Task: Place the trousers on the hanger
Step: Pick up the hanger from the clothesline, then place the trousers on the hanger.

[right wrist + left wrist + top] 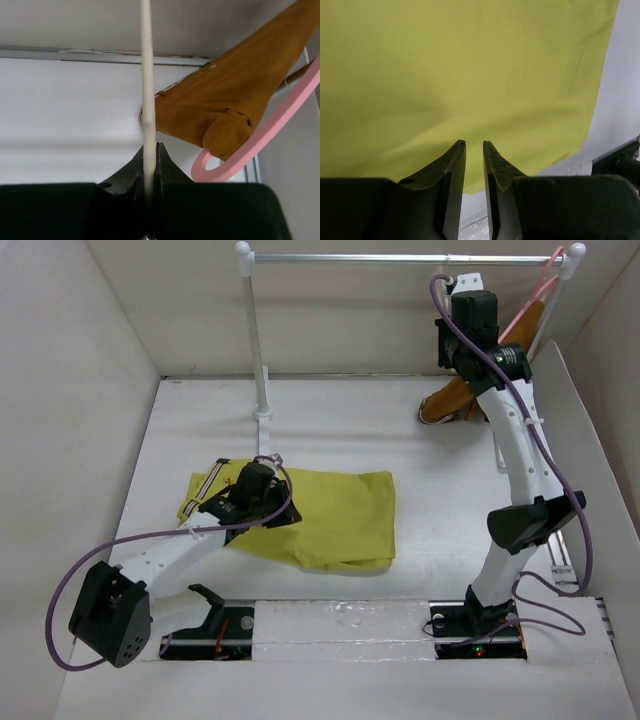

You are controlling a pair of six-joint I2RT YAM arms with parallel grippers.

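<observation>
Trousers [330,515] lie flat on the counter [400,440], centre-left, with the striped waistband toward the left.

Left arm [180,550]: jaws sit over the waistband half. In the wrist view the tips stand slightly apart with nothing between them. Cloth [470,75] fills the view beyond, its edge off to the right. The tips are above the cloth, not touching it.

Right arm [520,460]: raised at back right under the rail [400,257], jaws clamped on the hanger [146,75], whose rod runs straight up from between the tips. Brown garment [225,100] on the pink hanger [260,140] hangs just right of it. Hanger is well apart from the trousers.
</observation>
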